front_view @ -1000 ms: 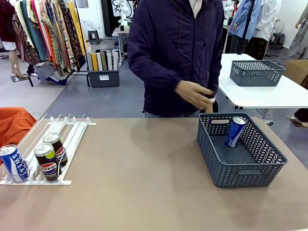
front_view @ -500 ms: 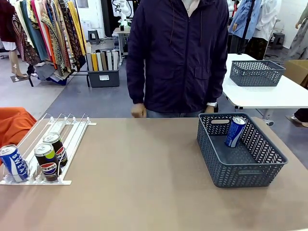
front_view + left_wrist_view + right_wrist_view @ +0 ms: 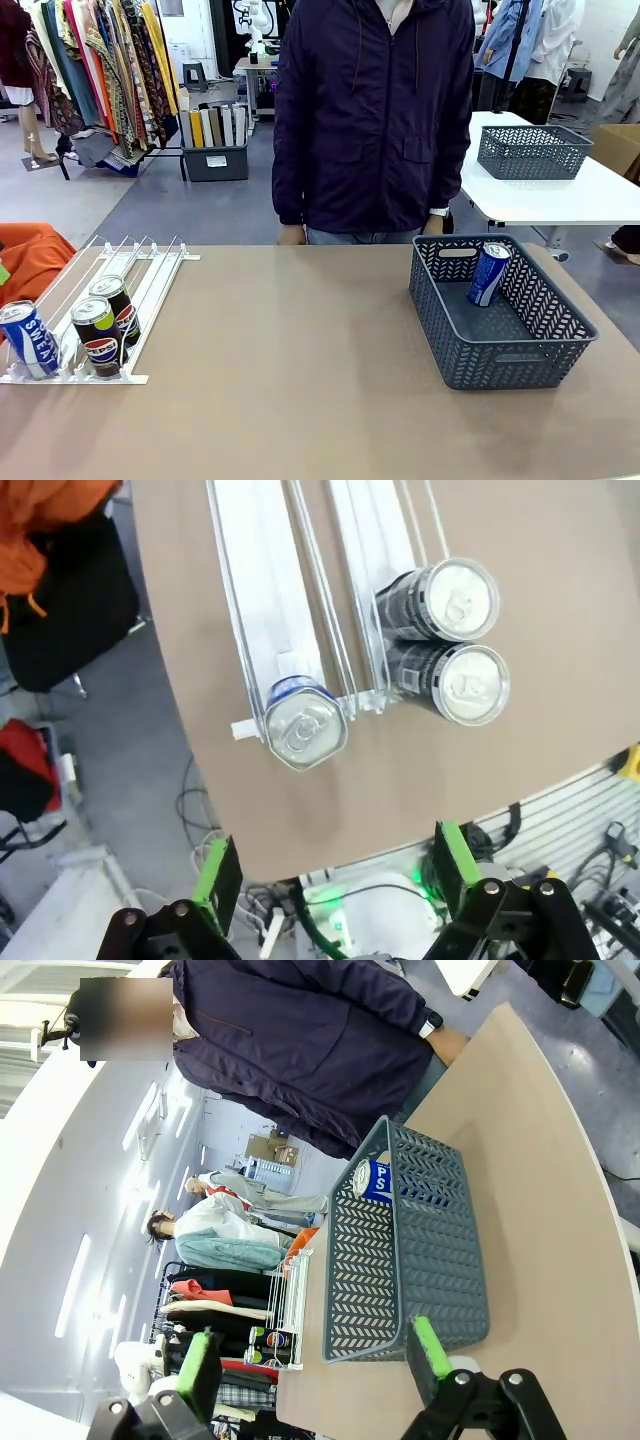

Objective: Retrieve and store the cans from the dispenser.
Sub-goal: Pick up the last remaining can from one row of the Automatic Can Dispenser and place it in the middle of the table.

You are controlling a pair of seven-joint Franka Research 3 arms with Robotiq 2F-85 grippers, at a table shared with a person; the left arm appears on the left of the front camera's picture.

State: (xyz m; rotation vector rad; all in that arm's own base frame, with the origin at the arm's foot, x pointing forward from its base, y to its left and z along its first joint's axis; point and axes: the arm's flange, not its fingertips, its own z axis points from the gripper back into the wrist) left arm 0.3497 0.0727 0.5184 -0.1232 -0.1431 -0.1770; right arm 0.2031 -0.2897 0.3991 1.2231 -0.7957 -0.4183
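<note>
1. The left gripper (image 3: 333, 875) hangs above the near-left edge of the surface (image 3: 290, 360). Its jaws are spread wide and nothing sits between the green pads.
2. The right gripper (image 3: 315, 1355) is also wide open and holds nothing. It looks along the surface toward the grey basket.
3. In the front view the dispenser (image 3: 135, 275) lies on the surface at about 8 o'clock. Its white and clear rails run from the near edge toward the far side.
4. Three cans stand at the dispenser's near end. The blue-and-white can (image 3: 30, 340) is in the left lane. The front black can (image 3: 97, 337) and the rear black can (image 3: 117, 303) are in the right lane, one right behind the other and touching.
5. In the left wrist view, the silver top of the blue-and-white can lies at about 12 o'clock from the open jaws. The two black cans lie toward 1 o'clock.
6. The grey basket (image 3: 515, 360) sits on the surface at about 3 o'clock in the front view. Inside it the leaning can (image 3: 489, 273), blue with white print, stands tilted with its top toward the far wall.
7. A person (image 3: 375, 110) in a dark jacket stands at 12 o'clock by the far edge, arms hanging down, well apart from the dispenser.
8. A second basket (image 3: 530, 152) rests on a white table (image 3: 560, 205) at about 2 o'clock, behind the person.
</note>
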